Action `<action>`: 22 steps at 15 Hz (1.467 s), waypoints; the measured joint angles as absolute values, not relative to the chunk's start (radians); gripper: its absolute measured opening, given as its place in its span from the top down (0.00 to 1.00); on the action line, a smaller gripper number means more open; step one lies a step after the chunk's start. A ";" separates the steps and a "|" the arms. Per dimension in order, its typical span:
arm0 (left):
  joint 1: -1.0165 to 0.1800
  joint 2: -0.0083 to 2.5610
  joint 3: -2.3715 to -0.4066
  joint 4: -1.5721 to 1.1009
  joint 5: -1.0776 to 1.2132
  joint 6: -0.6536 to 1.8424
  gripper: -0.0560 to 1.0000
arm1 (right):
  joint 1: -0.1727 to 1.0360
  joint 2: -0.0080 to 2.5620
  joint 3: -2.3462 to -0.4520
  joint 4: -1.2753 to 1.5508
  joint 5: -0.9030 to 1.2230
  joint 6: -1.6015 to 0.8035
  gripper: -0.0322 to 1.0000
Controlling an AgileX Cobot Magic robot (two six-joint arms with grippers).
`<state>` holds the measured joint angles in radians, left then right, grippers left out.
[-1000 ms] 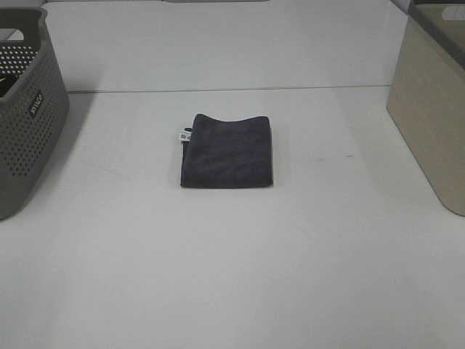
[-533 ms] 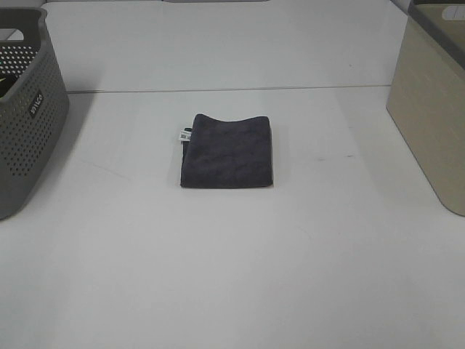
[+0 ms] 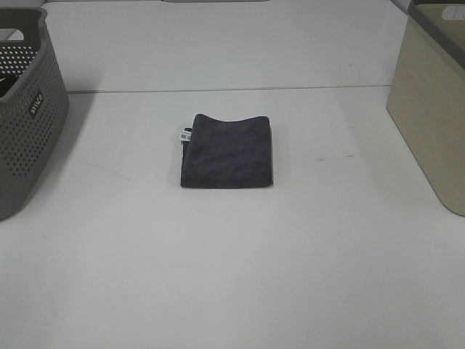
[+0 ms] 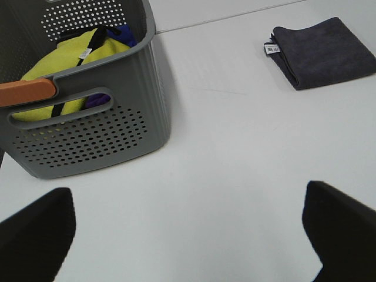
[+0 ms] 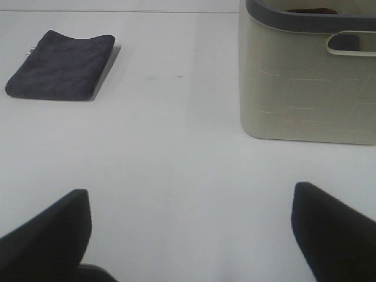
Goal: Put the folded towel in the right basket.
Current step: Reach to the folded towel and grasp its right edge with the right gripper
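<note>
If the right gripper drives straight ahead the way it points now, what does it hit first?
Probably the bare table, between the towel and the beige basket; depth is unclear.

The folded towel (image 3: 227, 151) is matt, napped cloth, the right basket (image 3: 430, 109) smooth matt plastic.

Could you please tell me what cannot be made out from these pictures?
- Right basket contents: cut off by the exterior view's edge; its rim hides them in the right wrist view.
- Towel tag print: too small in every view.
- Left basket: whatever lies under the yellow cloth is hidden.
- Arms: outside the exterior view; only dark fingers show, cut off by the frame.
</note>
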<state>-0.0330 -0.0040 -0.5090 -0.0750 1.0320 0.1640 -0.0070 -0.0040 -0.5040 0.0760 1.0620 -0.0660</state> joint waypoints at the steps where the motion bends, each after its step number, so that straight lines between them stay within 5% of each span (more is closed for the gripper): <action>1: -0.033 -0.004 -0.509 -0.075 1.032 0.164 0.01 | -0.007 -0.004 -0.504 0.076 1.062 -0.066 0.14; 22: -0.033 -0.004 -0.509 -0.075 1.032 0.164 0.01 | -0.007 -0.004 -0.504 0.076 1.062 -0.066 0.14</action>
